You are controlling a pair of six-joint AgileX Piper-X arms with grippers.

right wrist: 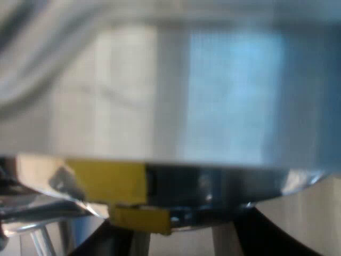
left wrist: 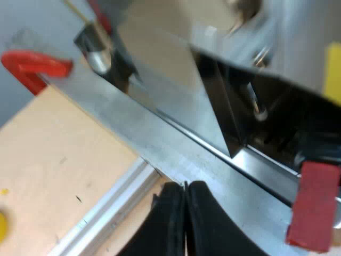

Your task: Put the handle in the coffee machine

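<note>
My left gripper (left wrist: 185,218) is shut, its two black fingers pressed together with nothing between them, just above the machine's metal base. The espresso machine (left wrist: 224,80) rises close ahead, steel panels over a dark opening. The red end (left wrist: 314,205) of the holder's handle shows at the machine's front, apart from my left fingers; the dark handle above it is hard to make out. My right gripper (right wrist: 181,240) is open and pressed up close to a shiny metal wall of the machine (right wrist: 176,96). Its fingers (right wrist: 106,240) stand wide apart with nothing between them.
A wooden table top (left wrist: 58,154) with a metal rail (left wrist: 106,208) along its edge lies beside the machine. A red clamp (left wrist: 34,66) grips the table's edge. Yellow tape (right wrist: 106,181) is stuck on the machine near my right fingers. A yellow spot (left wrist: 2,224) lies on the wood.
</note>
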